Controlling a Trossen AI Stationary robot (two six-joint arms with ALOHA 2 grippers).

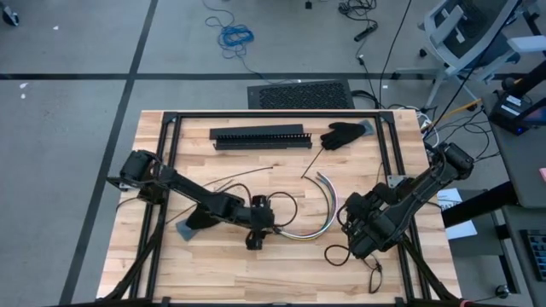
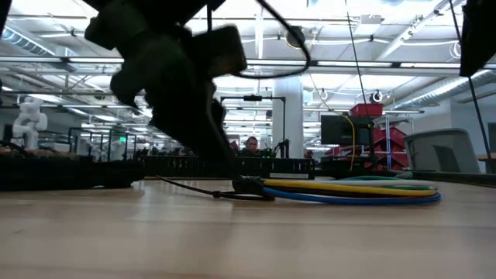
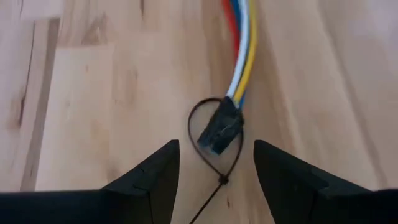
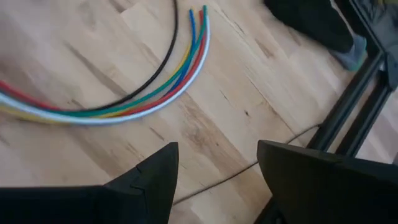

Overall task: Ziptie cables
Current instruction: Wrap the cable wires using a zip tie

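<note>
The cables [image 1: 328, 205] are a bundle of thin coloured wires lying in an arc on the wooden table, also visible as cables [image 4: 124, 106] and cables [image 2: 349, 190]. Their near end carries a black connector [image 3: 219, 127], which lies on the wood inside a thin black zip-tie loop [image 3: 193, 124]. My left gripper [image 3: 216, 174] hovers open just above that end, one finger on each side and touching nothing; it is left gripper [image 1: 254, 237] seen from overhead. My right gripper [image 4: 216, 180] is open, right of the arc at right gripper [image 1: 348, 213].
A long black slotted bar [image 1: 260, 136] and a black glove [image 1: 341, 134] lie near the far edge. Thin black strips [image 1: 243, 175] rest mid-table, and another strip [image 4: 249, 168] lies ahead of the right gripper. A black frame rail [image 1: 171, 119] borders the table. A black cord [image 1: 341, 254] loops near the right arm.
</note>
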